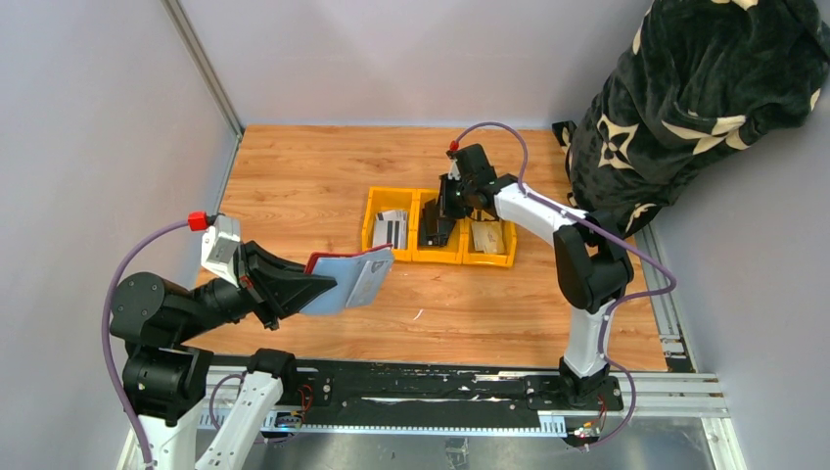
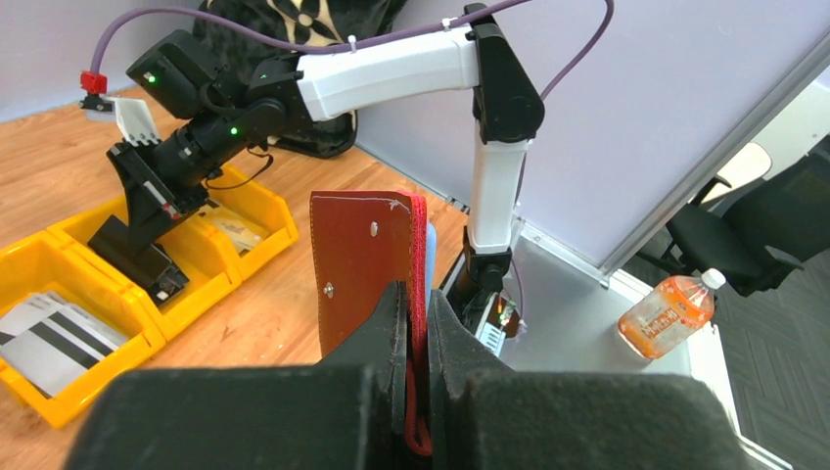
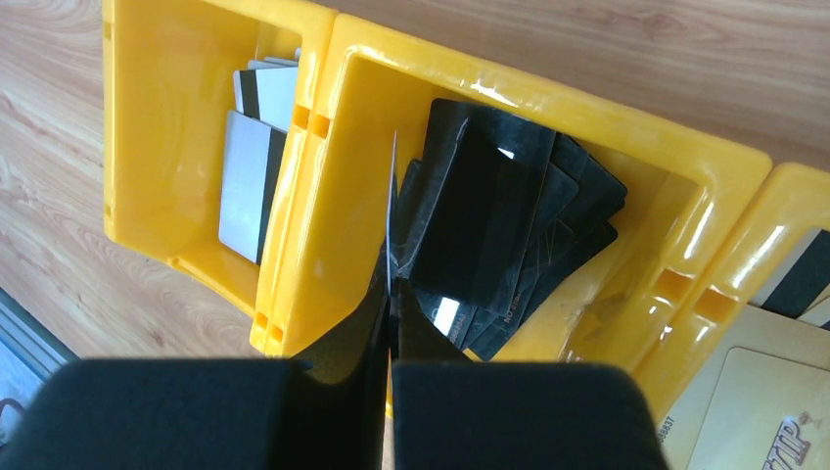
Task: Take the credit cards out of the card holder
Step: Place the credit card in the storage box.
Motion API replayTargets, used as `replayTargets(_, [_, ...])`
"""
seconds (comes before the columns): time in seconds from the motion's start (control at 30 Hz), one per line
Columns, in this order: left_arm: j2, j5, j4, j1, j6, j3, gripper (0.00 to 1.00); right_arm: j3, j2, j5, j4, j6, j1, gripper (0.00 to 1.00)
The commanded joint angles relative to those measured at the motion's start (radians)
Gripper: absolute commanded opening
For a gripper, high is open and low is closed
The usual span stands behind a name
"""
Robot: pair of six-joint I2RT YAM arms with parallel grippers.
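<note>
My left gripper point(image 2: 419, 328) is shut on the edge of the dark red card holder point(image 2: 360, 259), holding it upright above the table's left side point(image 1: 347, 279); a pale blue sleeve shows behind the red cover. My right gripper point(image 3: 390, 308) is shut on a thin dark credit card point(image 3: 393, 196) seen edge-on, just over the middle compartment of the yellow bin point(image 3: 323, 225). That compartment holds several black cards point(image 3: 509, 225). White and grey striped cards point(image 3: 250, 166) lie in the left compartment, and tan cards point(image 3: 763, 411) in the right one.
The yellow three-part bin point(image 1: 370, 217) stands mid-table. A black patterned blanket point(image 1: 685, 88) fills the back right corner. A metal rail point(image 1: 431, 392) runs along the near edge. An orange bottle point(image 2: 666, 313) stands beyond the table's near edge.
</note>
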Motion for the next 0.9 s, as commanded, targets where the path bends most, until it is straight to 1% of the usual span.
replayTargets(0.0, [-0.015, 0.017, 0.024, 0.001, 0.004, 0.004, 0.0, -0.009, 0.028, 0.004, 0.011, 0.031, -0.014, 0.04])
replayTargets(0.1, [-0.012, 0.021, 0.011, 0.001, 0.005, 0.007, 0.0, -0.008, 0.038, 0.017, 0.014, 0.049, -0.013, 0.23])
replayTargets(0.13, [-0.008, 0.029, 0.003, 0.0, 0.001, 0.006, 0.0, -0.016, 0.032, 0.017, 0.028, 0.058, -0.014, 0.28])
replayTargets(0.2, [-0.001, 0.049, 0.006, 0.001, -0.017, -0.007, 0.0, -0.043, -0.005, 0.037, 0.062, 0.075, -0.011, 0.36])
replayTargets(0.27, [-0.002, 0.056, 0.002, 0.001, -0.006, -0.008, 0.0, -0.051, -0.05, 0.082, 0.061, 0.056, -0.003, 0.48])
replayTargets(0.3, [-0.004, 0.056, -0.002, 0.0, 0.005, -0.006, 0.0, -0.047, -0.071, 0.108, 0.045, 0.043, 0.003, 0.51])
replayTargets(0.37, [-0.007, 0.063, -0.013, 0.001, 0.027, 0.005, 0.0, -0.044, -0.125, 0.134, 0.027, 0.02, 0.01, 0.53])
replayTargets(0.5, [-0.004, 0.126, -0.034, 0.001, 0.061, 0.002, 0.0, -0.08, -0.264, 0.103, 0.072, -0.004, 0.014, 0.57])
replayTargets(0.57, [-0.004, 0.136, -0.061, 0.001, 0.097, 0.0, 0.0, -0.1, -0.351, 0.036, 0.117, -0.03, 0.02, 0.59])
replayTargets(0.6, [-0.002, 0.142, -0.078, 0.001, 0.126, 0.0, 0.0, -0.116, -0.403, -0.043, 0.163, -0.046, 0.026, 0.61])
replayTargets(0.63, [-0.001, 0.147, -0.092, 0.001, 0.14, 0.0, 0.0, -0.141, -0.467, -0.154, 0.247, -0.058, 0.034, 0.65])
replayTargets(0.7, [0.001, 0.152, -0.1, 0.001, 0.155, -0.008, 0.0, -0.161, -0.549, -0.281, 0.337, -0.062, 0.061, 0.75])
replayTargets(0.73, [0.002, 0.153, -0.1, 0.001, 0.161, -0.012, 0.0, -0.158, -0.578, -0.376, 0.365, -0.068, 0.079, 0.76])
replayTargets(0.8, [0.005, 0.159, -0.1, 0.001, 0.172, -0.019, 0.0, -0.119, -0.616, -0.479, 0.355, -0.103, 0.129, 0.78])
replayTargets(0.87, [0.007, 0.168, -0.1, 0.001, 0.181, -0.026, 0.0, -0.067, -0.63, -0.6, 0.296, -0.155, 0.195, 0.8])
